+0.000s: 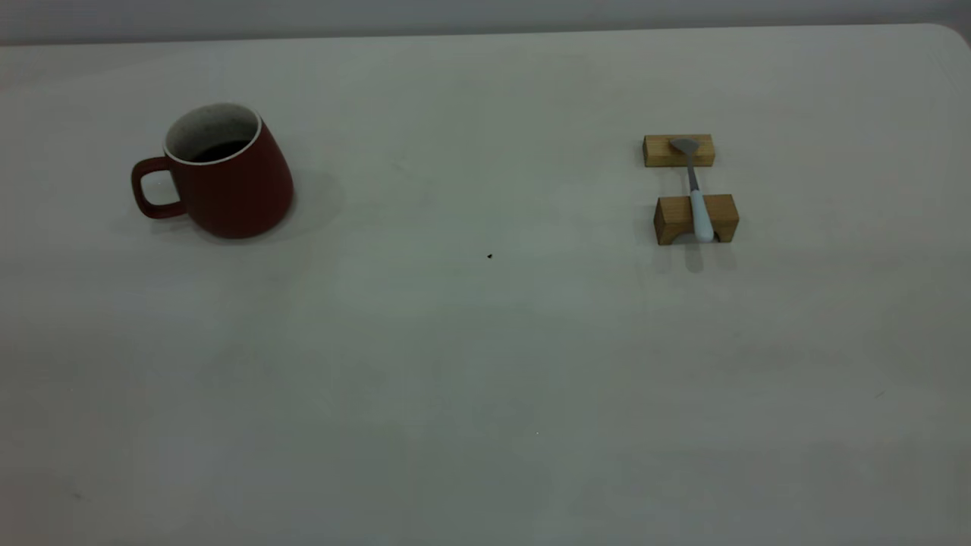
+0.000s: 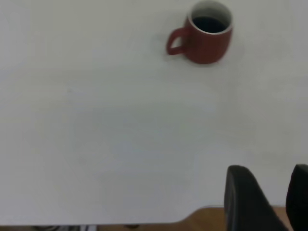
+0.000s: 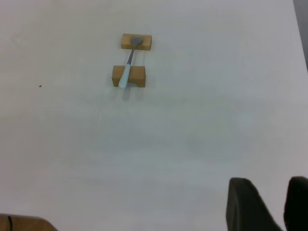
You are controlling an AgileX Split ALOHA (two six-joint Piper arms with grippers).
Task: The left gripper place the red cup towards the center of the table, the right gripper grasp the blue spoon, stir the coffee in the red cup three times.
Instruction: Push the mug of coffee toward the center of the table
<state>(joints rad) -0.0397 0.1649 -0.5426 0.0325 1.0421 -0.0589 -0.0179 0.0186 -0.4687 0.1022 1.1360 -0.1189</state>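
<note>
Standing upright on the left part of the table (image 1: pixel 485 364), the red cup (image 1: pixel 227 178) has its loop handle turned toward the exterior view's left edge and the dark coffee (image 1: pixel 220 150) low inside its white speckled wall. In the left wrist view the left gripper (image 2: pixel 276 199) sits well apart from the cup (image 2: pixel 206 33), with bare tabletop between them; 2 black fingers (image 2: pixel 245 202) show with a narrow gap and nothing in it.

On the right part of the table the blue spoon (image 1: pixel 696 193) bridges 2 tan wooden blocks: its grey bowl rests on the far block (image 1: pixel 664 152), its pale blue handle lies over the near block (image 1: pixel 671 218), overhanging the near side. The right gripper (image 3: pixel 274 204) is also well apart from the spoon (image 3: pixel 129 65), fingers (image 3: pixel 248 204) slightly parted and empty, nothing between it and the blocks.

A tiny dark speck (image 1: pixel 489 256) lies near the table's middle. Both grippers are cut off by their wrist views' edges, and neither arm appears in the exterior view.
</note>
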